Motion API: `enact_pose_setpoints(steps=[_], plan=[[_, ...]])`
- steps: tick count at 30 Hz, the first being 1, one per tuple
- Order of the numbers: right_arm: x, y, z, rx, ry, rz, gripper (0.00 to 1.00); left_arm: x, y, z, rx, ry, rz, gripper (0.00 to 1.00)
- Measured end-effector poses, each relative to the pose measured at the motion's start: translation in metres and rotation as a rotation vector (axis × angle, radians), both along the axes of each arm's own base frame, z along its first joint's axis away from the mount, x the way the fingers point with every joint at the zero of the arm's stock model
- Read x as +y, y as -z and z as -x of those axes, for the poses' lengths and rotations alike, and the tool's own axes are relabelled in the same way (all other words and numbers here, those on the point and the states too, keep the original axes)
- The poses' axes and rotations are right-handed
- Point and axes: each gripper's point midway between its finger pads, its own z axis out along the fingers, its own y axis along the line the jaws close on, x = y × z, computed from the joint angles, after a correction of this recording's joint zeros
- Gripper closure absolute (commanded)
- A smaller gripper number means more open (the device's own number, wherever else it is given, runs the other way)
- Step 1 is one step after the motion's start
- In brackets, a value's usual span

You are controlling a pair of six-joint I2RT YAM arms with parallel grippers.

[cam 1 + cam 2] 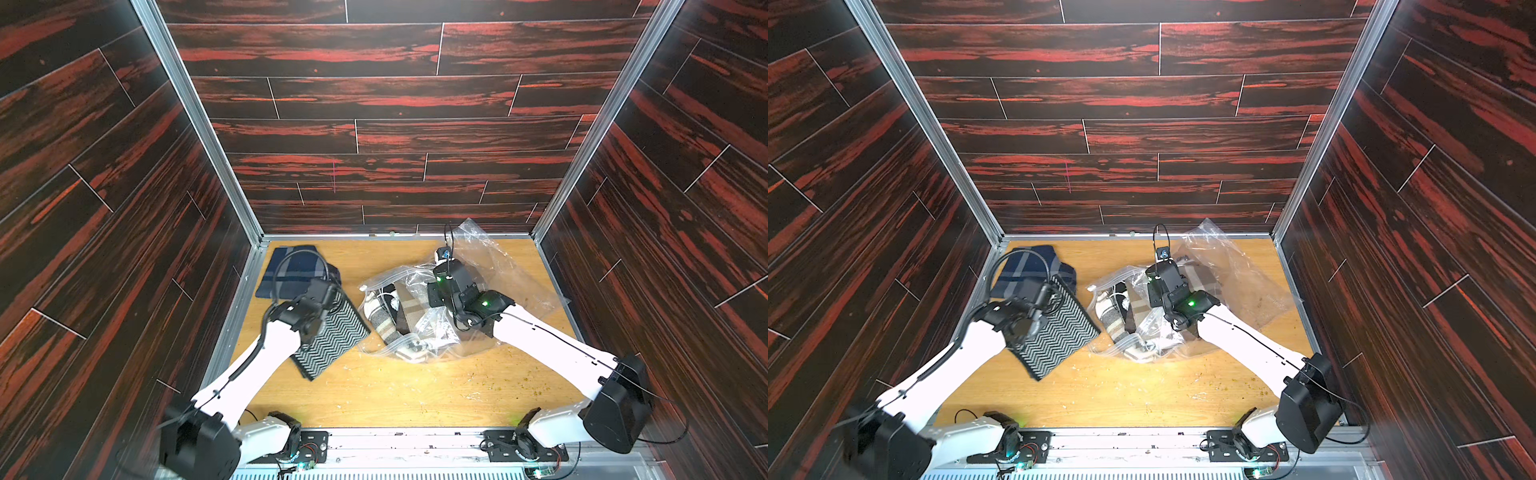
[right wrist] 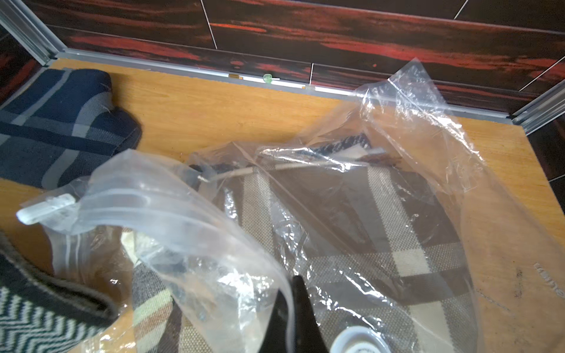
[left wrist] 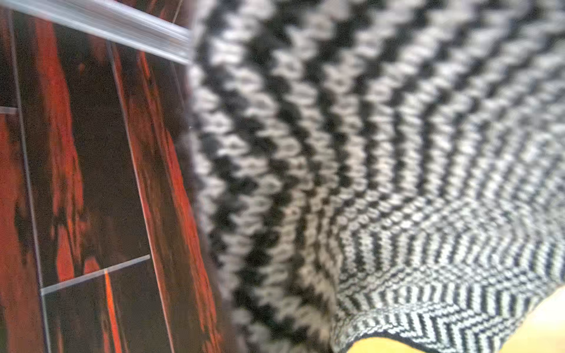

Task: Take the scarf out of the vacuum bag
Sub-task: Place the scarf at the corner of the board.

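Right pincer (image 2: 293, 293) tight on vacuum bag (image 2: 189, 214) film: wrist view only.

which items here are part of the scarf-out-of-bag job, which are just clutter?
In the job:
- vacuum bag, pinched by the right gripper
- zigzag scarf, outside the bag, held by the left gripper
- brown plaid scarf, inside the bag

Lying about:
- navy plaid scarf, folded at the back
- crumbs on the table

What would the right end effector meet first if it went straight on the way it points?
Probably the vacuum bag: the right end effector is shut on its clear film, with the brown plaid scarf just behind. Depth there is unclear.
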Motion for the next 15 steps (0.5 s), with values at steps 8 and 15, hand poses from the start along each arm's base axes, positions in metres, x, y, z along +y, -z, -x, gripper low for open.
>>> enact_pose_setpoints(steps=[8,15], plan=[[0.0,0.004,-0.002,0.008,-0.011,-0.021,1.0,0.029,0.004,-0.011,0.021,0.075,0.038,1.0],[-0.002,0.011,-0.004,0.022,-0.019,-0.042,1.0,0.047,0.004,-0.059,0.053,0.146,0.025,1.0]])
